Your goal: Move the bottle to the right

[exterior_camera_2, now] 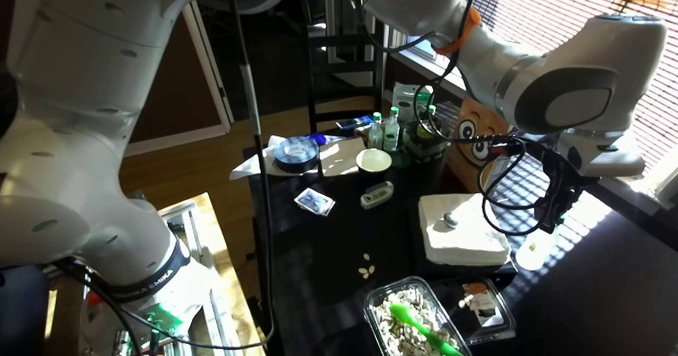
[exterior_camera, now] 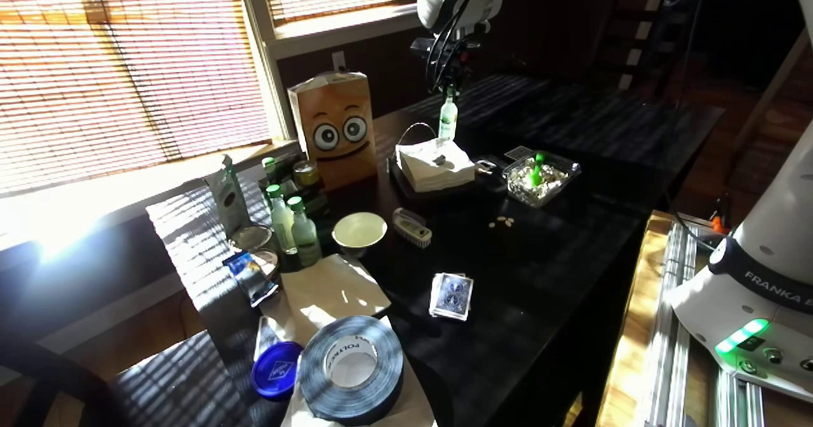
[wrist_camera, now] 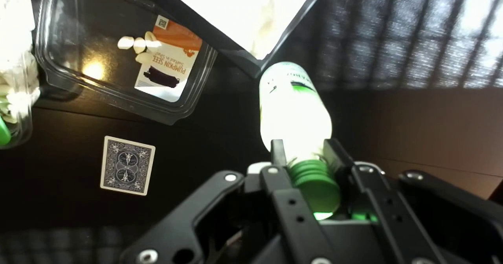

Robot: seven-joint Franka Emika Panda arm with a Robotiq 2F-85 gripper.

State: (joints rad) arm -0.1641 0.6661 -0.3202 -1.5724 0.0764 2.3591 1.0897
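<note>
The bottle (wrist_camera: pixel 294 110) is small and pale green with a green cap and a bright whitish body. In the wrist view, my gripper (wrist_camera: pixel 304 146) has its fingers on both sides of the neck and cap, shut on the bottle. In an exterior view the bottle (exterior_camera: pixel 448 121) hangs below my gripper (exterior_camera: pixel 450 87), behind the stack of white napkins, its base partly hidden. In an exterior view the bottle (exterior_camera_2: pixel 534 250) is overexposed beside the napkins, under my gripper (exterior_camera_2: pixel 553 213). I cannot tell whether its base touches the table.
White napkins (exterior_camera: pixel 438 163) in a dark holder stand close to the bottle. A cardboard box with a face (exterior_camera: pixel 336 128) stands by the window. A tub of seeds (exterior_camera_2: pixel 416 319) and a clear lid (exterior_camera_2: pixel 484 313) lie near. Several green-capped bottles (exterior_camera: pixel 305 236) stand farther off.
</note>
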